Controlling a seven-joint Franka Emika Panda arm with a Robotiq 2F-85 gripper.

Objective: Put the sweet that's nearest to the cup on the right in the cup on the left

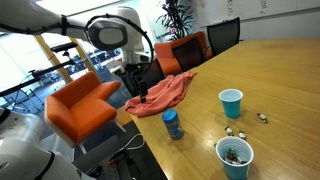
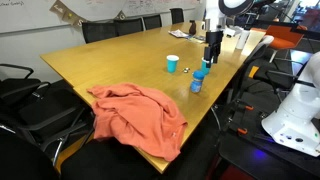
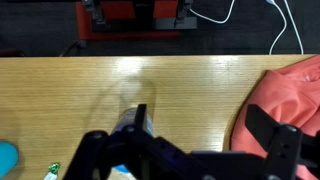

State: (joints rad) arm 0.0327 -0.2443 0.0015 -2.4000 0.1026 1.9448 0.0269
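Two light-blue cups stand on the wooden table in an exterior view: one [image 1: 231, 102] farther back and one [image 1: 235, 157] at the front with small items inside. Small wrapped sweets [image 1: 231, 130] lie between them, and another sweet [image 1: 262, 118] lies further out. My gripper [image 1: 135, 84] hangs open and empty above the table's edge, by the orange cloth [image 1: 160, 95], apart from the cups. In the wrist view the jaws [image 3: 200, 125] are spread wide over wood, a blue bottle and the cloth. A cup's rim [image 3: 5, 158] and a sweet [image 3: 52, 170] show at the bottom left.
A blue bottle [image 1: 172, 123] stands near the table edge between cloth and cups; it also shows in the wrist view [image 3: 135, 118] and in an exterior view [image 2: 197, 80]. The cloth [image 2: 140, 115] drapes over the table corner. Orange chairs [image 1: 85, 105] stand beside the table.
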